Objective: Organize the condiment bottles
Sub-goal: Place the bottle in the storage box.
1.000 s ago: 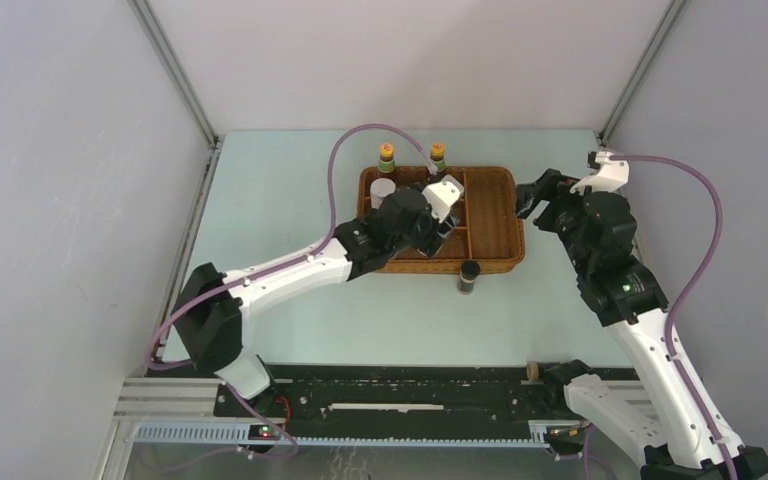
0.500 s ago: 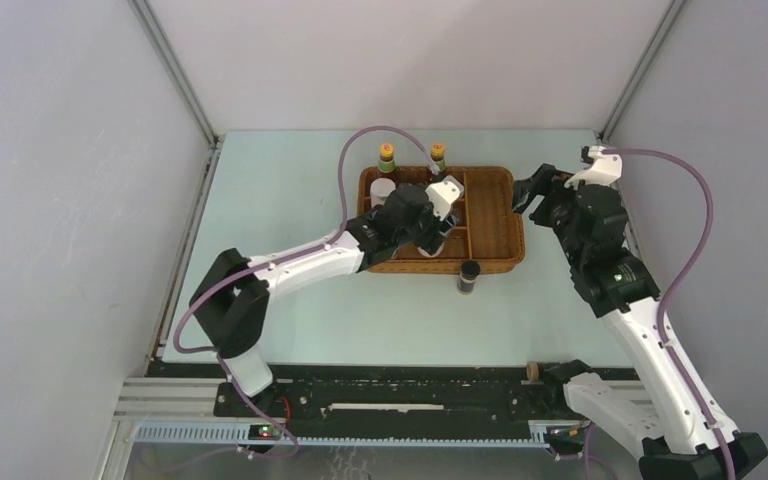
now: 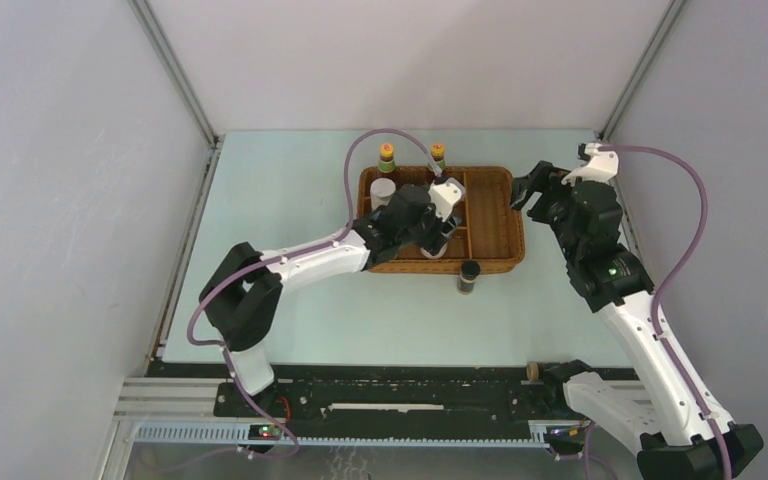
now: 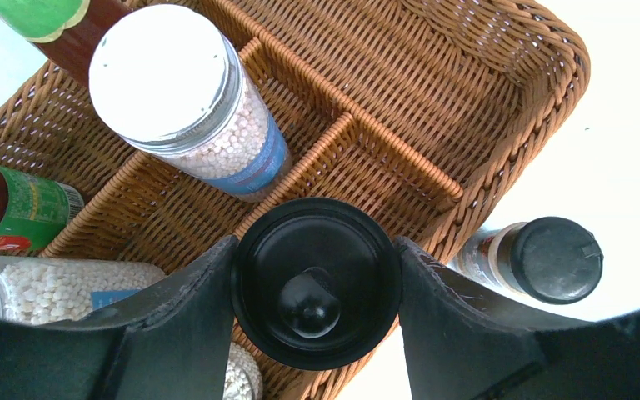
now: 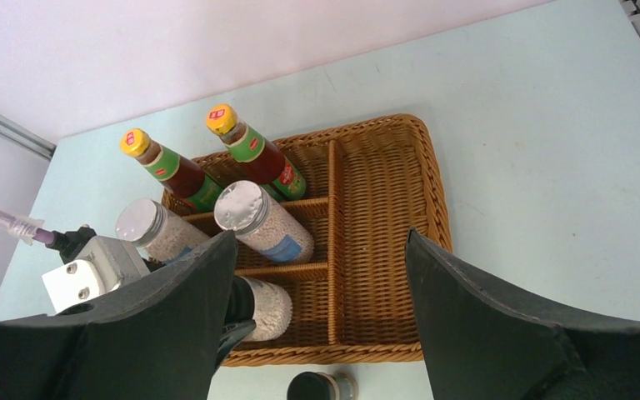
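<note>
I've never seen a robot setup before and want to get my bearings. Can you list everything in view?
Table: one, pale green, under everything.
Wicker tray: one, brown, divided, far middle of table.
Sauce bottles: two, dark, yellow caps, tray's far-left compartment.
Shakers: two, white tops, white beads inside, tray's middle-left compartment.
Held bottle: one, black cap, gripped at tray's near-left compartment.
Loose bottle: one, black cap, on table just outside tray's near edge.
Left hand: one, black, closed on Held bottle.
Right hand: one, black, open, empty, near tray's right edge.
</note>
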Controlling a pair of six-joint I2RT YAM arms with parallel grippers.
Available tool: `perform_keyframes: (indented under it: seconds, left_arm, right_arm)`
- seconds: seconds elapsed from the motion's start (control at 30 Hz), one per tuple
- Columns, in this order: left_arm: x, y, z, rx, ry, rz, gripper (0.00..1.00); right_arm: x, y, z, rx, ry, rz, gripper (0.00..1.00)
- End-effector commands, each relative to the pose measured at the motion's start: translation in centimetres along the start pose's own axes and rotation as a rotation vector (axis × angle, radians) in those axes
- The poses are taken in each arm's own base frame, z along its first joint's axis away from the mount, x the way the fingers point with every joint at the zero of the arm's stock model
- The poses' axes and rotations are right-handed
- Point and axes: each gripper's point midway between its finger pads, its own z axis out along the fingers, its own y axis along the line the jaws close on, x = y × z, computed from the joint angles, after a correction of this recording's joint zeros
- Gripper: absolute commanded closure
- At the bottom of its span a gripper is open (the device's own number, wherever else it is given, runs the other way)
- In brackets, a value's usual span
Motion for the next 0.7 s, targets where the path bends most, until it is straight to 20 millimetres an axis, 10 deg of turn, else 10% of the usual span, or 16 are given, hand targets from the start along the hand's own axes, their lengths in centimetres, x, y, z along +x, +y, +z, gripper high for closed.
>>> perform_keyframes:
  seconds: [0.0, 0.3, 0.67]
  left_arm:
    - [-4.7, 0.2, 0.2, 0.008, -0.140, -0.018, 1.00]
    - [-3.4, 0.1, 1.4, 0.017, -0.109, -0.018, 0.99]
    - [-2.4, 0.3, 2.1, 0.013, -0.078, -0.047, 0.35]
  right_arm:
    - [-0.4, -0.2, 0.3, -0.004, -0.027, -0.001, 0.18]
    - [-0.3, -0.3, 0.4, -0.002, -0.022, -0.003, 0.18]
    - [-0.2, -0.3, 0.5, -0.002, -0.019, -0.003, 0.18]
